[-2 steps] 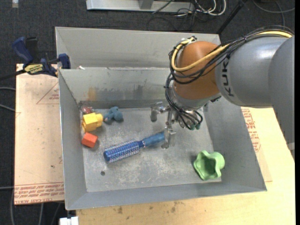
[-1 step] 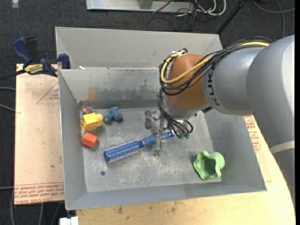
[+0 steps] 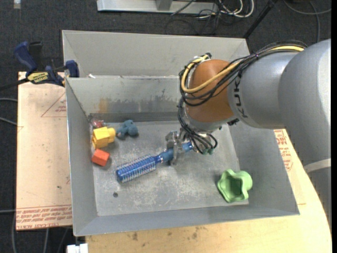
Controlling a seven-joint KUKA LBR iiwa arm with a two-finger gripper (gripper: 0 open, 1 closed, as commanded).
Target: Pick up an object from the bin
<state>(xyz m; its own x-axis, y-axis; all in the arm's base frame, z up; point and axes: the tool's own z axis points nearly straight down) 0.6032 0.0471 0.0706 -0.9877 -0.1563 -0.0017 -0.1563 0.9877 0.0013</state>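
A blue hairbrush (image 3: 138, 167) lies aslant on the bin floor near the middle, bristle head to the lower left and handle pointing up and to the right. My gripper (image 3: 178, 145) is down in the bin right at the handle's upper right end, under the orange wrist cover. Whether it touches or grips the handle is hidden from this angle. A small blue-grey lumpy toy (image 3: 127, 129) rests near the back wall, left of the gripper.
At the left wall sit a yellow block (image 3: 103, 136), an orange cube (image 3: 100, 157) below it, and a small reddish piece (image 3: 97, 123) above. A green cup-like thing (image 3: 235, 185) lies at the front right. The arm covers the bin's right back part.
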